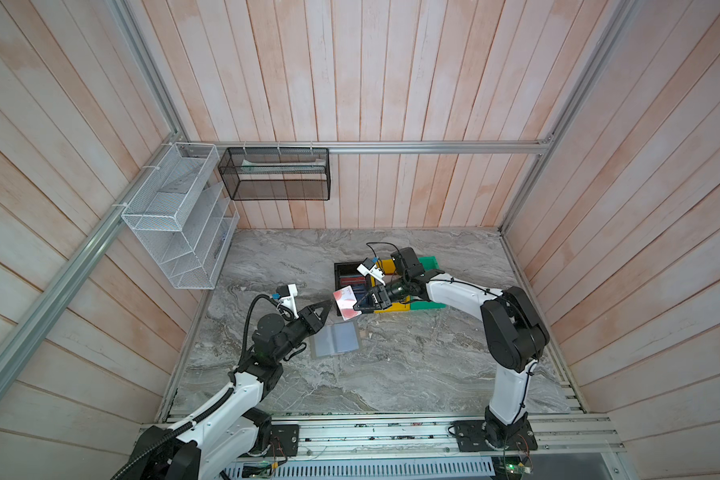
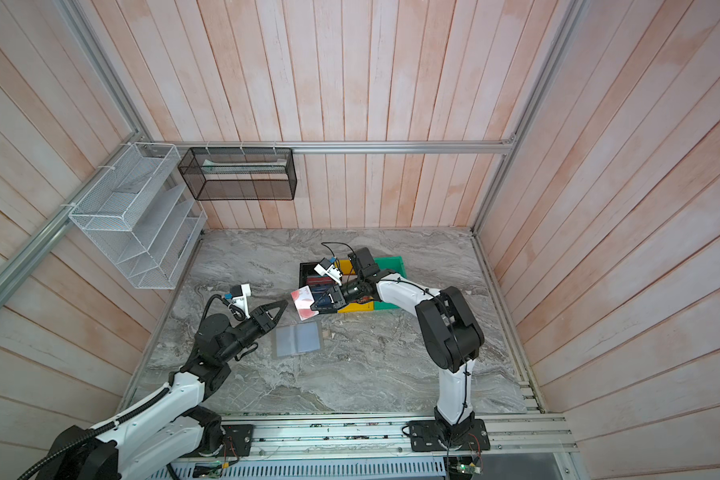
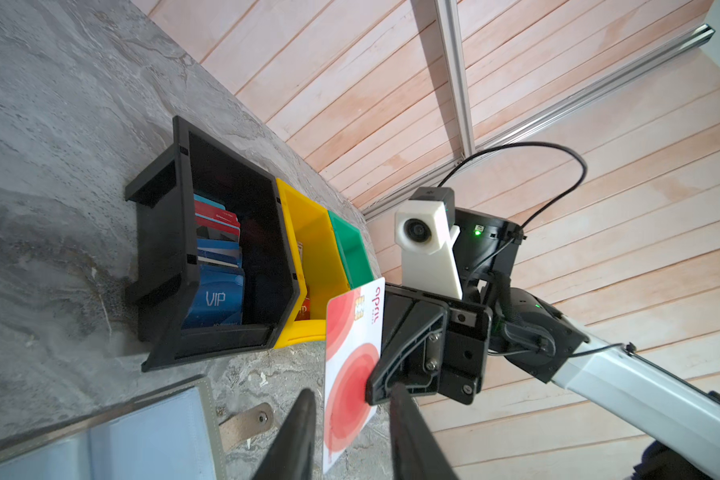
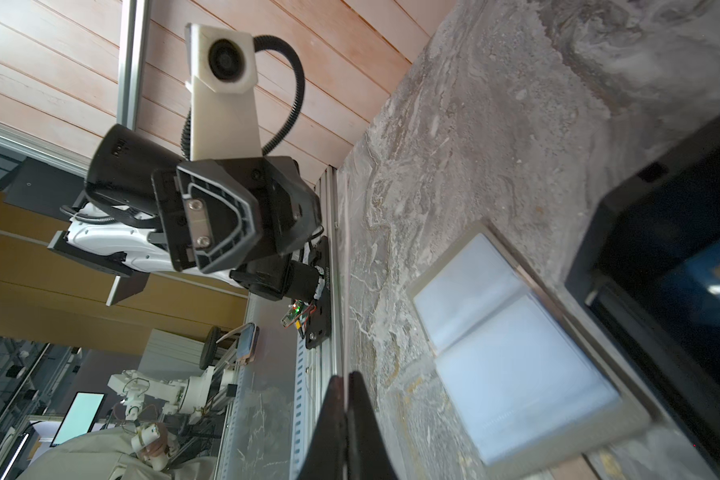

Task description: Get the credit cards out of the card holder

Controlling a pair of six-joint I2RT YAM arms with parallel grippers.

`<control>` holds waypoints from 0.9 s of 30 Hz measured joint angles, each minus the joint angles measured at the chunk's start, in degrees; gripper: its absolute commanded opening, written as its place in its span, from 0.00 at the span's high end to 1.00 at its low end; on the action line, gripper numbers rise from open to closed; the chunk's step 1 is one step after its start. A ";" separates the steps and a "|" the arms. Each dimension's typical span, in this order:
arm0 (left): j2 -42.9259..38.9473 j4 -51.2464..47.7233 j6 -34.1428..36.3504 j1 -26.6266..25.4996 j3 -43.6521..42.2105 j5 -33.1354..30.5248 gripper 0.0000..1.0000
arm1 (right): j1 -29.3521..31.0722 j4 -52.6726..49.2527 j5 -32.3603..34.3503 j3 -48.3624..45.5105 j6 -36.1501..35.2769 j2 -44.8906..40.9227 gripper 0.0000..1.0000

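Jaws of your right gripper [image 1: 361,308] pinch the pale card [image 1: 344,301], red circles on it, mid-frame in a top view. Left gripper [image 1: 327,310] stands partly spread around its free edge. Grey card holder [image 1: 335,341] lies open just below.

Pale pink plank walls [image 1: 391,83] enclose my cell, three sides. Grey marbled tabletop [image 1: 391,374] fills lower centre. Aluminium rail [image 1: 433,147] crosses back wall mid-frame. White wire rack [image 1: 171,216] at left, black mesh basket [image 1: 275,174] just right of it.
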 measured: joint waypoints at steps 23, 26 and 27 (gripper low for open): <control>-0.57 -25.70 13.35 5.60 10.49 -3.78 0.58 | -9.77 -35.43 55.89 -1.14 -35.74 -26.25 1.00; -0.57 -26.08 13.53 5.90 10.47 -3.39 0.57 | -10.19 -36.54 61.27 -2.23 -39.28 -27.50 1.00; -0.57 -26.10 13.53 5.95 10.47 -3.17 0.57 | -10.36 -36.92 63.01 -2.38 -40.50 -27.63 1.00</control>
